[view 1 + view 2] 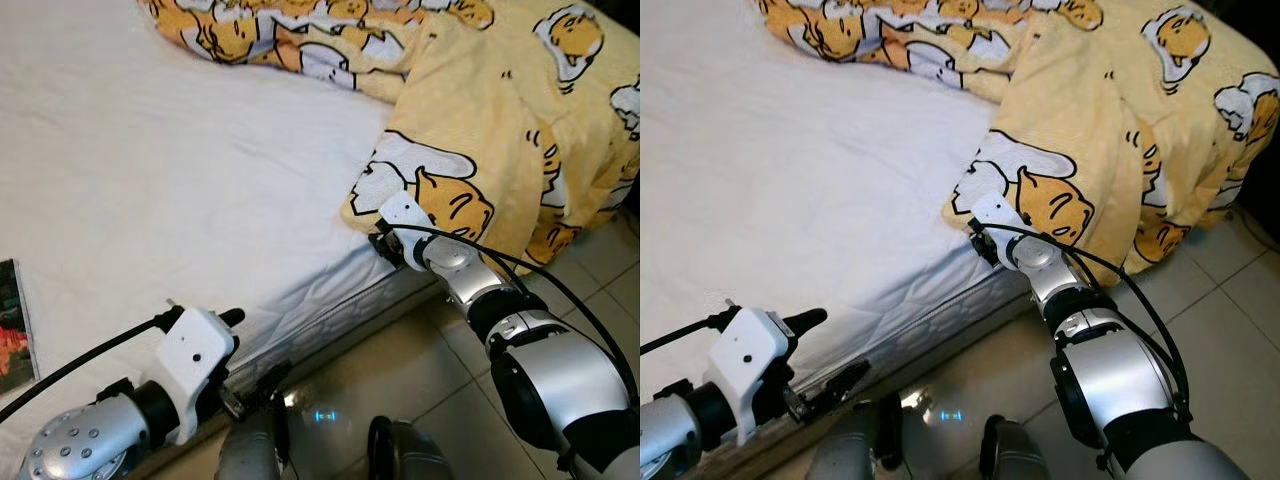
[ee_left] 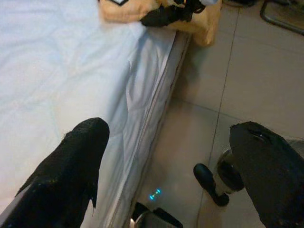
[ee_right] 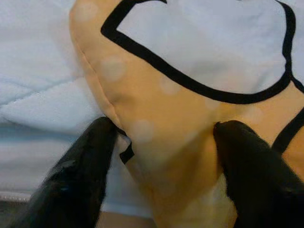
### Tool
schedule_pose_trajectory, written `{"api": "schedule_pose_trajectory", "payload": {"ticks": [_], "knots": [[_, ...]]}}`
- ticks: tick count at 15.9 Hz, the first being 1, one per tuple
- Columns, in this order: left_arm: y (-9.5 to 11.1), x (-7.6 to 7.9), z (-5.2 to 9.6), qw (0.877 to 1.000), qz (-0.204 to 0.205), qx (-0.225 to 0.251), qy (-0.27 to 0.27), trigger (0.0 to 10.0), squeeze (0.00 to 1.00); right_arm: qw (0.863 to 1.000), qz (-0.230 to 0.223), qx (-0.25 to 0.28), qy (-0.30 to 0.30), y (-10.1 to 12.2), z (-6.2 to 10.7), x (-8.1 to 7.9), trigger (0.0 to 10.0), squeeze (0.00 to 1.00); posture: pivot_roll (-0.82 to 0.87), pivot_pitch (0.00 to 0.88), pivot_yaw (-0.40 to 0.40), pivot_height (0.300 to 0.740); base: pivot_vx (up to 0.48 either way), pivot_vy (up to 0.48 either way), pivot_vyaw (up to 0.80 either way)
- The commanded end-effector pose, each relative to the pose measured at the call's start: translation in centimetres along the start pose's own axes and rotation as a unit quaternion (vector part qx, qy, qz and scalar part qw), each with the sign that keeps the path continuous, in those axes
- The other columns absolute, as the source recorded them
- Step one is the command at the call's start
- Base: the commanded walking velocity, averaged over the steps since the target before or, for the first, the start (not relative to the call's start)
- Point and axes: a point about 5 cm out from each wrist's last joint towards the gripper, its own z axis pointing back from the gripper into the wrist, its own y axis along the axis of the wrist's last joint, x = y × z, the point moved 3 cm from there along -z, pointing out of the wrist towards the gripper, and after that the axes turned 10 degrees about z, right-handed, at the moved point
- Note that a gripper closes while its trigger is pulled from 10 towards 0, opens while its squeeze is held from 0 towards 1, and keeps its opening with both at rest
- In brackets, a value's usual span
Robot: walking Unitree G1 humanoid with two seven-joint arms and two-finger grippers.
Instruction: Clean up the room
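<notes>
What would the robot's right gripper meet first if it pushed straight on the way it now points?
Probably the yellow quilt: its hanging corner already lies between the open fingers of the right gripper, above the white mattress edge.

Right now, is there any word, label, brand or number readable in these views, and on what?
None can be read.
Yellow cartoon-print duvet: drawings only, no lettering.
Printed cover at the white mattress's left edge: too small and cut off to read.
Right gripper: unmarked.

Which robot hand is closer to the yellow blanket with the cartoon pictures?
The right. The right gripper has its fingers around the yellow blanket's corner at the mattress edge. The left gripper hovers open farther along the bed's side, apart from it.
</notes>
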Motion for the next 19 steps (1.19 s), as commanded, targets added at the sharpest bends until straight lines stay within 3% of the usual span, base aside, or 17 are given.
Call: {"api": "schedule_pose_trajectory", "payload": {"ticks": [1,5,10,12,15,16,19], "knots": [[0.2,0.3,0.3,1.0,-0.001,0.001,-0.002,10.0,0.0,1.0,-0.003,0.002,-0.001,0.2,0.0,0.2,0.2,0.0,0.22,0.323,0.029,0.74,0.0,0.0,0.0],[0.0,0.1,-0.3,1.0,-0.002,-0.002,-0.007,10.0,0.0,1.0,-0.001,0.006,0.0,0.2,0.0,0.2,0.0,0.0,0.22,0.322,0.032,0.74,0.0,0.0,0.0],[-0.8,-2.0,-4.3,1.0,0.004,-0.016,-0.006,10.0,0.0,1.0,-0.001,0.003,-0.001,0.0,0.1,0.3,0.0,0.0,0.22,0.315,0.036,0.74,0.0,0.0,0.0],[-0.9,-2.2,-5.7,1.0,0.004,-0.017,-0.009,10.0,0.0,1.0,0.0,0.003,0.0,0.0,0.1,0.4,0.0,0.0,0.22,0.312,0.035,0.74,0.0,0.0,0.0],[-0.5,-2.1,-6.6,1.0,0.0,-0.013,-0.012,10.0,0.0,1.0,-0.002,0.003,0.0,-0.1,0.1,0.5,0.0,0.0,0.22,0.304,0.032,0.74,0.0,0.0,0.0],[-0.2,-2.0,-6.9,1.0,-0.002,-0.011,-0.013,10.0,0.0,1.0,-0.002,0.004,0.001,-0.1,0.1,0.4,0.0,0.0,0.22,0.301,0.031,0.74,0.0,0.0,0.0],[1.3,1.6,-11.1,1.0,0.019,0.022,-0.005,10.0,0.0,1.0,-0.007,0.01,0.009,-0.2,0.2,0.1,0.0,0.0,0.2,0.266,0.025,0.74,0.0,0.0,0.0]]}}
